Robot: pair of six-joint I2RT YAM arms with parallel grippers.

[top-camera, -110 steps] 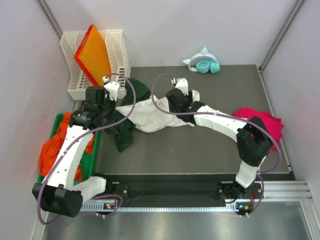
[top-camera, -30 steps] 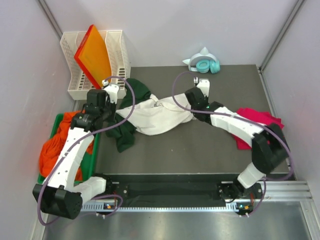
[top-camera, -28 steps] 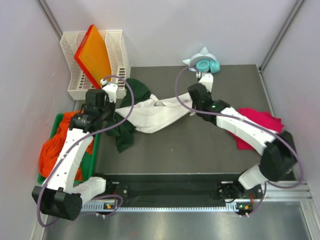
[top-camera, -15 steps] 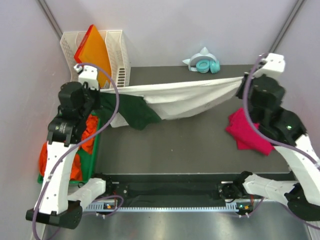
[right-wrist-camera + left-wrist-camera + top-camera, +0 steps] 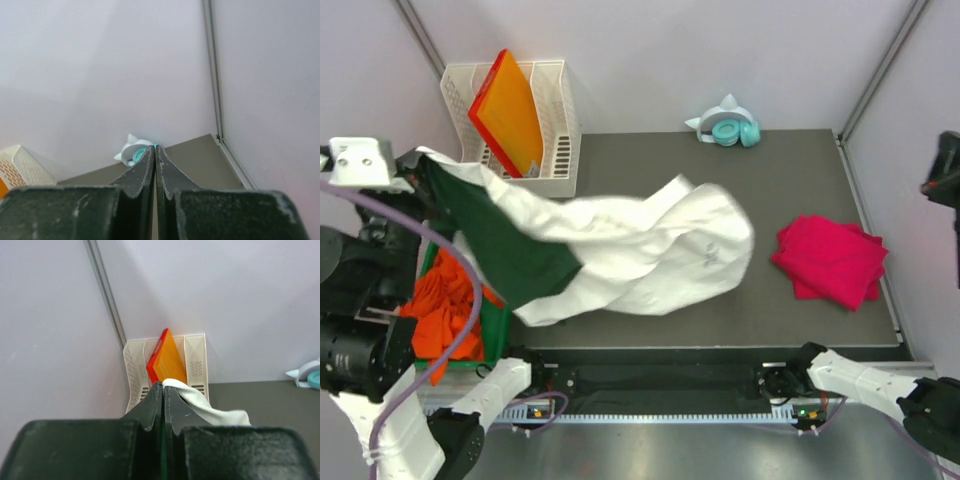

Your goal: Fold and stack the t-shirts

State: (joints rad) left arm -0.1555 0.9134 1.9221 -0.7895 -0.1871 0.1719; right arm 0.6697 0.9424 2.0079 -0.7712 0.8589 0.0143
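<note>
Dark table bears folded pink shirt; teal headphones.

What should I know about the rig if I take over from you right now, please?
Left hand: raised, shut on a corner of the white t-shirt, which billows over the table; its green sleeve hangs with it, gripped or not I cannot tell.
Right hand: raised, shut, holding nothing.
Done: one pink t-shirt lies folded at the table's right.
To do: fold the white and green one, then the orange clothes in the green bin, and stack all.
</note>
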